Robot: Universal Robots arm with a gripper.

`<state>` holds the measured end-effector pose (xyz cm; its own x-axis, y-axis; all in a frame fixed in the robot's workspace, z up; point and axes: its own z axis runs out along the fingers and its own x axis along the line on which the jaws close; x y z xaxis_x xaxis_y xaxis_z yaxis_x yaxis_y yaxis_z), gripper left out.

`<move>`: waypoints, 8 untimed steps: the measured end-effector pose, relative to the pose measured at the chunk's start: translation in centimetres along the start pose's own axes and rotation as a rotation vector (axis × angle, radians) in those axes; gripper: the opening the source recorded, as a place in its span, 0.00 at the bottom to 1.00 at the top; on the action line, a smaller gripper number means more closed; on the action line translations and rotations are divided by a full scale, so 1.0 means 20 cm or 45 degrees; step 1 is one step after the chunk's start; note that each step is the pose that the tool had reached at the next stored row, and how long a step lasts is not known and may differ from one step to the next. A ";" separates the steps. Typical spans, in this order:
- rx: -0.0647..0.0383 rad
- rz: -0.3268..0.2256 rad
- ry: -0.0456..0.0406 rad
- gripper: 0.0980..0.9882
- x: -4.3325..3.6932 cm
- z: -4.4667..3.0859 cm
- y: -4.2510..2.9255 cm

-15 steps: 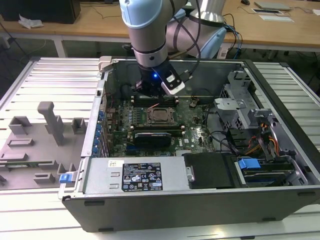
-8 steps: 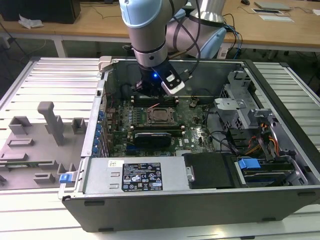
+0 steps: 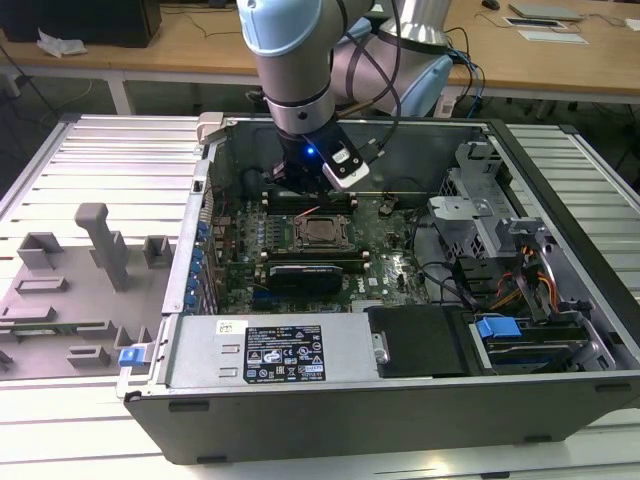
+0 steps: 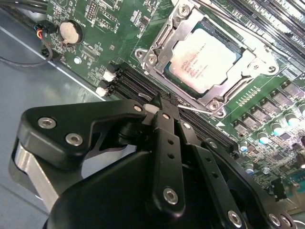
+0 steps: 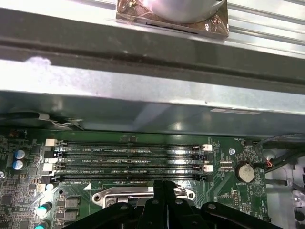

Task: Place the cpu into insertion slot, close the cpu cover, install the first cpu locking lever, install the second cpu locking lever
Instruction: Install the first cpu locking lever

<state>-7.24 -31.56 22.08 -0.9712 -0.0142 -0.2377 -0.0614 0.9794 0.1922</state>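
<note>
One open computer case [image 3: 400,425] lies on its side in the exterior view, and the robot arm [image 3: 295,60] reaches down into it, hiding the far strip of the green motherboard [image 3: 235,255] behind its wrist. Inside the case, the motherboard fills the middle, with a drive bay [image 3: 480,200] towards the exterior view's right.

On the board sits the insertion slot [image 4: 148,58], and it's occupied. The cpu cover [image 4: 228,85] is down flat over it, and the cpu [image 4: 202,59] shows through its window, silver top up. The socket's dark centre is covered.

Down to the gripper [image 4: 158,104]: its fingers are pressed together, tips meeting with nothing seen between them, over the long memory slots [image 5: 128,160] just beside the socket. In the first wrist view the gripper's black linkage cuts off most of the socket.

A thin wire rod [image 4: 198,110] runs along the socket's near edge. Whether it is latched, I cannot tell.
</note>
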 end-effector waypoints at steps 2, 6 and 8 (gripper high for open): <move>0.002 0.002 -0.017 0.01 0.001 0.003 -0.001; 0.008 0.020 -0.038 0.01 0.003 0.011 0.000; 0.019 0.060 -0.046 0.01 0.005 0.020 -0.001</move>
<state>-7.25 -31.51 21.68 -0.9640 0.0392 -0.2630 -0.0119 0.9817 0.1899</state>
